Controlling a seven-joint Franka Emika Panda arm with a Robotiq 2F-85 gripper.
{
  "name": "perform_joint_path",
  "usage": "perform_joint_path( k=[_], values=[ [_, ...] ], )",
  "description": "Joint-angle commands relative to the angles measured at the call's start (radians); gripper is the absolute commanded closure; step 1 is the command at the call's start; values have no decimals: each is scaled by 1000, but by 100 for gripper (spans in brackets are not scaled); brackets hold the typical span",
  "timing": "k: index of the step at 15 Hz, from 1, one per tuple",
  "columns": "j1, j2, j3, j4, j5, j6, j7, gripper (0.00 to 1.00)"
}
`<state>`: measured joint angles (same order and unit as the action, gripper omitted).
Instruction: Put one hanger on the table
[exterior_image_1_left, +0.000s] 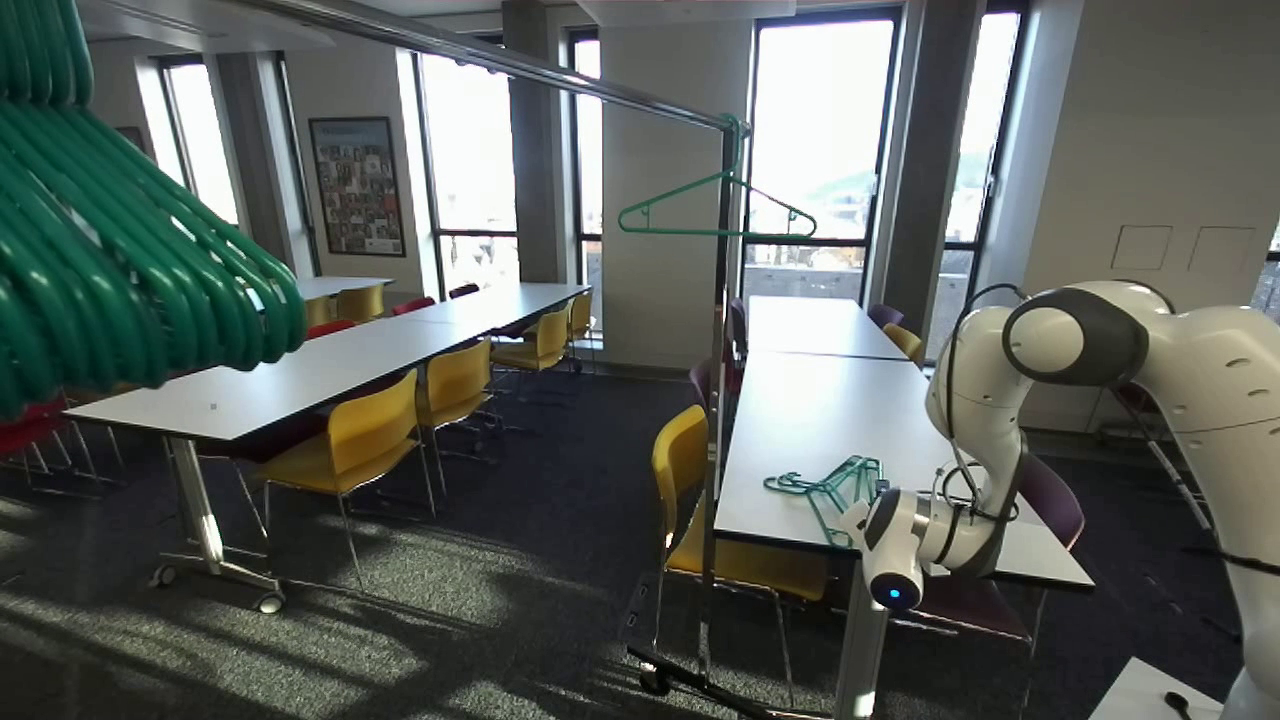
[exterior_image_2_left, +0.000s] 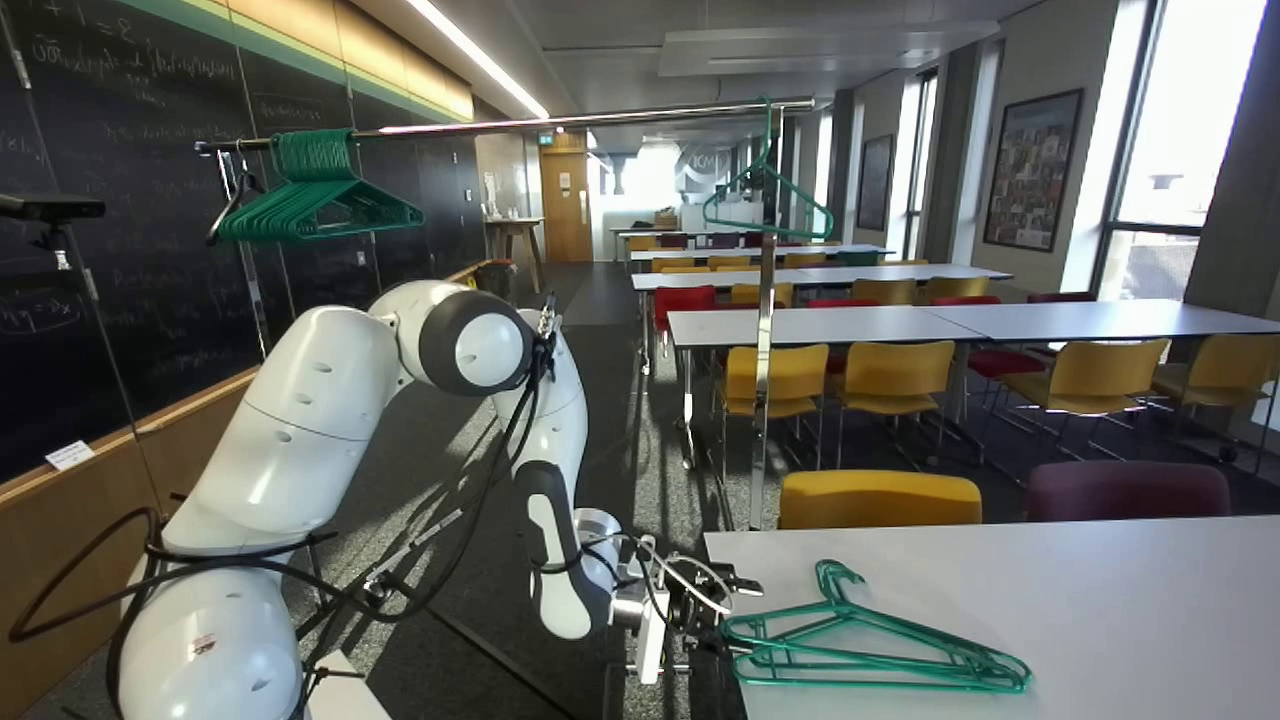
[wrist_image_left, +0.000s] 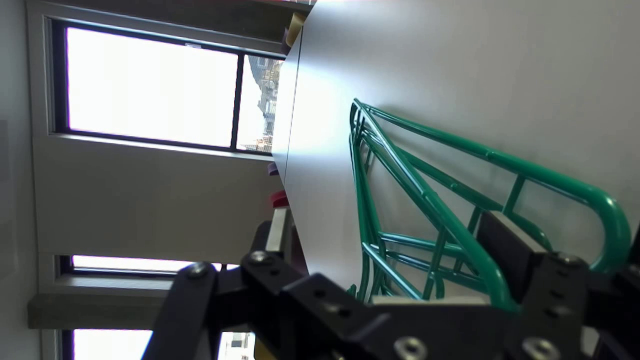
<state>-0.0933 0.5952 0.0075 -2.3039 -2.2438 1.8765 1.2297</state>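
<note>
There's the claw (wrist_image_left: 390, 231), spread at the edge of the table (exterior_image_2_left: 1110, 610), right by the green hangers (wrist_image_left: 434, 206) lying overlapped on it, a yellow chair (exterior_image_1_left: 682, 455) beside that table!

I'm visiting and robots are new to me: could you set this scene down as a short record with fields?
Lying flat: several overlapping teal-green hangers on the white table, near one end
Hanging: a lone hanger at one end of the rail, a bunch of hangers toward the other
Robot's hand: gripper, open, at the hangers on the table
Held: nothing gripped
Unclear: exact hanger count; whether the gripper touches any
</note>
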Motion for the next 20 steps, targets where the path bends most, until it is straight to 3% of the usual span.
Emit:
perform_joint_path(
  k=[1, 12, 14, 17, 20],
  values=[
    [-15, 1, 16, -1, -2, -6, -6, 0],
    [-16, 4, 16, 5, -2, -3, -4, 0],
    [-32, -11, 26, 21, 0, 101, 11, 0],
    [-32, -4, 23, 19, -1, 43, 9, 0],
    [-45, -15, 27, 40, -1, 133, 4, 0]
  ],
)
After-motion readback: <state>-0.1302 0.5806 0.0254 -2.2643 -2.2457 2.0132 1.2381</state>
